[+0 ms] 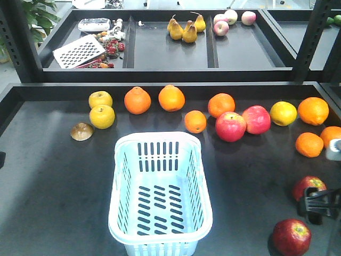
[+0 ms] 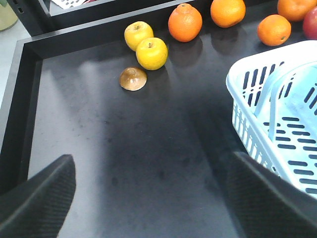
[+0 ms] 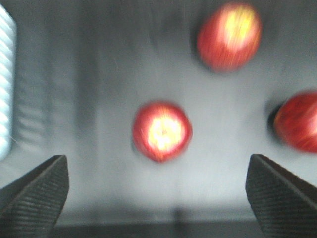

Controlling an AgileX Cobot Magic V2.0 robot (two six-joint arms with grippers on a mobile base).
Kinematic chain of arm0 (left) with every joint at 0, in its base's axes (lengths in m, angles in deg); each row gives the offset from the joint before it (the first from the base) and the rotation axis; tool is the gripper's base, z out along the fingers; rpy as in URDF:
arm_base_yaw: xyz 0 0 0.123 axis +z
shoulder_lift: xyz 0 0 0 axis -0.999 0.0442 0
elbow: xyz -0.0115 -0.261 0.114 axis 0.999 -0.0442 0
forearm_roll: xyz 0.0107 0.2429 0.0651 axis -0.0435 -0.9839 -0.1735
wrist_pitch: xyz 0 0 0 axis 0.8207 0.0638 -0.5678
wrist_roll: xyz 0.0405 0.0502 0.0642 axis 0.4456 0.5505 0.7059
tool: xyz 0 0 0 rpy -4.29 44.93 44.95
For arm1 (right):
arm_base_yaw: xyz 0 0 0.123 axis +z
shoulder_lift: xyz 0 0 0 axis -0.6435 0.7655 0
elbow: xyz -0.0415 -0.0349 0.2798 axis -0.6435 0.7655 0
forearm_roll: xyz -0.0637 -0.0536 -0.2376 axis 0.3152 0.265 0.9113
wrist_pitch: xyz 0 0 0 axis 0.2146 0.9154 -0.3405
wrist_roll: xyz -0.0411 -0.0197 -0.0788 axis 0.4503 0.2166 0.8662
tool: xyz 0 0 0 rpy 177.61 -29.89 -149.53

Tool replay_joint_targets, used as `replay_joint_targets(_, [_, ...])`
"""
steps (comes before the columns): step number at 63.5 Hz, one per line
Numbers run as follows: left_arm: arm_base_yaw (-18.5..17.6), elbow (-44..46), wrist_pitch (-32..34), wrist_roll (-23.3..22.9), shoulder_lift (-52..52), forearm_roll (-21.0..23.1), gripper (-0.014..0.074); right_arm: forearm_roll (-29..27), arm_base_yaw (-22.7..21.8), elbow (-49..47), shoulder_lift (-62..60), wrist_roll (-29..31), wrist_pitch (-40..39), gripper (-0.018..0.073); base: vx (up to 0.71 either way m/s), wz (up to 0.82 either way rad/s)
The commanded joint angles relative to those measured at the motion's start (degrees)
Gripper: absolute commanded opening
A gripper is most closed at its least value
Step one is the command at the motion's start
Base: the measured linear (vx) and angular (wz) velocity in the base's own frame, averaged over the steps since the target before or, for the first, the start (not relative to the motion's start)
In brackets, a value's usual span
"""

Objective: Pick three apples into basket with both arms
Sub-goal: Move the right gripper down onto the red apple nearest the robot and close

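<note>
The pale blue basket [image 1: 118,186] stands in the middle of the dark table with nothing inside it. Two dark red apples [image 1: 307,186] [image 1: 291,237] lie at the front right. Between them sits my right gripper [image 1: 315,205]. The blurred right wrist view shows three apples: one [image 3: 161,131] just ahead of the open right gripper [image 3: 158,198], one [image 3: 229,35] further off, and one [image 3: 297,121] at the right edge. My left gripper [image 2: 153,198] hangs open over bare table, left of the basket [image 2: 237,84], holding nothing.
Along the back of the table lie oranges [image 1: 137,100], two yellow apples [image 1: 102,116], two pinkish-red apples [image 1: 230,126] and a brown halved fruit [image 1: 81,131]. More oranges [image 1: 309,144] sit at the right. A raised rear shelf [image 1: 170,53] holds pears and clutter.
</note>
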Motion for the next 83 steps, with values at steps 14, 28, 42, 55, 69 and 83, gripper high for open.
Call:
replay_joint_targets(14, [-0.06,1.43,2.77,-0.6,-0.22,-0.9,0.0589,0.12,-0.39,-1.75,14.51,-0.47,-10.23,0.0687,0.0,0.0])
replay_joint_targets(28, [-0.06,1.43,2.77,-0.6,-0.22,-0.9,0.0589,-0.39,-0.39,-1.75,25.08,-0.55,-18.29,0.0678,0.0,0.0])
replay_joint_targets(42, [-0.06,1.43,2.77,-0.6,-0.22,-0.9,0.0589,-0.39,-0.39,-1.75,33.91,-1.66,-21.54,0.0667,0.0,0.0])
replay_joint_targets(55, [-0.06,1.43,2.77,-0.6,-0.22,-0.9,0.0589,-0.7,-0.32,-1.75,37.51,-1.78,-21.73,0.0574,0.0,0.0])
replay_joint_targets(69, [-0.06,1.43,2.77,-0.6,-0.22,-0.9,0.0589,-1.35,-0.32,-1.8,37.07,-1.72,-20.49,0.0303,0.0,0.0])
replay_joint_targets(83, [-0.06,1.43,2.77,-0.6,-0.22,-0.9,0.0589,-3.61,-0.2,-1.8,27.52,-1.42,-16.73,0.023,0.0,0.0])
